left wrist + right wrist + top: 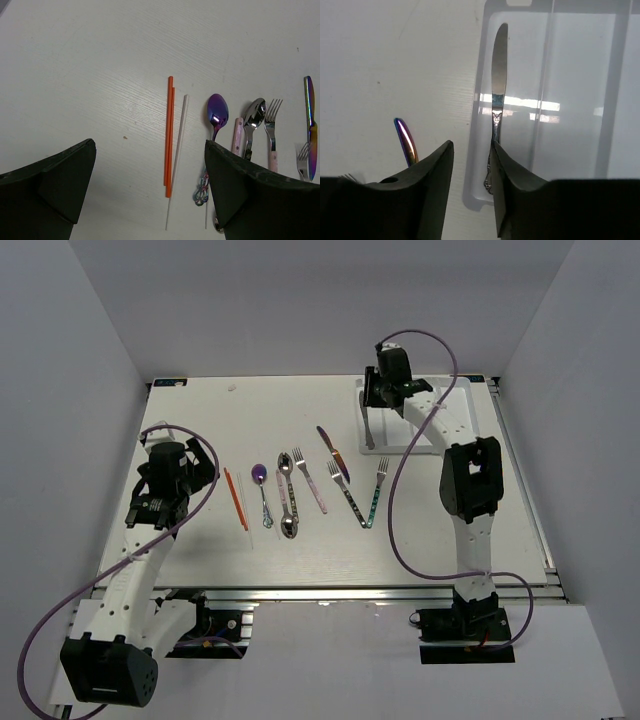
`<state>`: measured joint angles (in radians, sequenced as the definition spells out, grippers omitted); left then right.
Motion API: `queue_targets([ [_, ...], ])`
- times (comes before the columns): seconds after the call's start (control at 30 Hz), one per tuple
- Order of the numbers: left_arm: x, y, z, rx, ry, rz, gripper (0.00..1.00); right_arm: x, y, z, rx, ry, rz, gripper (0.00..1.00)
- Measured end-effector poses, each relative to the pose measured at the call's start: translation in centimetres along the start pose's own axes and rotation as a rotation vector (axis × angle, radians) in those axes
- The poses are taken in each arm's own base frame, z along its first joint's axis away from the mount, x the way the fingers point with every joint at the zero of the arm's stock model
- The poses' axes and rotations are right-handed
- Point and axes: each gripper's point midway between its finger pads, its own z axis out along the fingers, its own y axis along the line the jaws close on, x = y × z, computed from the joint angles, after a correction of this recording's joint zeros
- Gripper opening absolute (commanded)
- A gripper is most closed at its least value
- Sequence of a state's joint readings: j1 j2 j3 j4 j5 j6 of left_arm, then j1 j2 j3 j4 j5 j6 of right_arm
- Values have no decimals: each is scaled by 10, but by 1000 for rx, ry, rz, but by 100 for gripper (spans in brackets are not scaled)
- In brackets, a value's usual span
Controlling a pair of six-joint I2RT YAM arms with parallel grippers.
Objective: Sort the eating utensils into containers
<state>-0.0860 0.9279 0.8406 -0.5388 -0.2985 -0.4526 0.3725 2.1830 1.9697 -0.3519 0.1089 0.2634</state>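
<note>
Our right gripper (471, 150) is parted, leaving the silver knife (499, 65) free in the white tray's (580, 75) end compartment, while our left gripper (150, 145) gapes above the orange chopsticks (169, 135).

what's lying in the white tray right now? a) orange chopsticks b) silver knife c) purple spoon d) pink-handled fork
b: a silver knife lies lengthwise in the leftmost compartment of the white tray, while the purple spoon, orange chopsticks and pink-handled fork lie out on the table.
</note>
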Motion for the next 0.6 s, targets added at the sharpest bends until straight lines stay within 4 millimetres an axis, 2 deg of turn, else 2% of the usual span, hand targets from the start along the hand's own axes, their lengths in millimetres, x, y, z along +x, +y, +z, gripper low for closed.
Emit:
queue_targets([
  [0.1, 1, 0, 1, -1, 4, 1, 98, 32, 4, 5, -18, 71, -70, 46],
  [0.13, 2, 0, 2, -2, 7, 2, 98, 41, 10, 6, -40, 95, -96, 48],
  [0.17, 2, 0, 2, -4, 10, 3, 98, 50, 20, 7, -72, 119, -128, 56],
  [0.27, 4, 0, 4, -5, 17, 5, 98, 64, 41, 9, -134, 155, -204, 62],
  [0.4, 4, 0, 4, -4, 17, 5, 98, 82, 67, 12, -163, 185, -283, 61],
  [0.6, 6, 0, 5, -8, 24, 8, 98, 90, 100, 31, -156, 199, -337, 60],
])
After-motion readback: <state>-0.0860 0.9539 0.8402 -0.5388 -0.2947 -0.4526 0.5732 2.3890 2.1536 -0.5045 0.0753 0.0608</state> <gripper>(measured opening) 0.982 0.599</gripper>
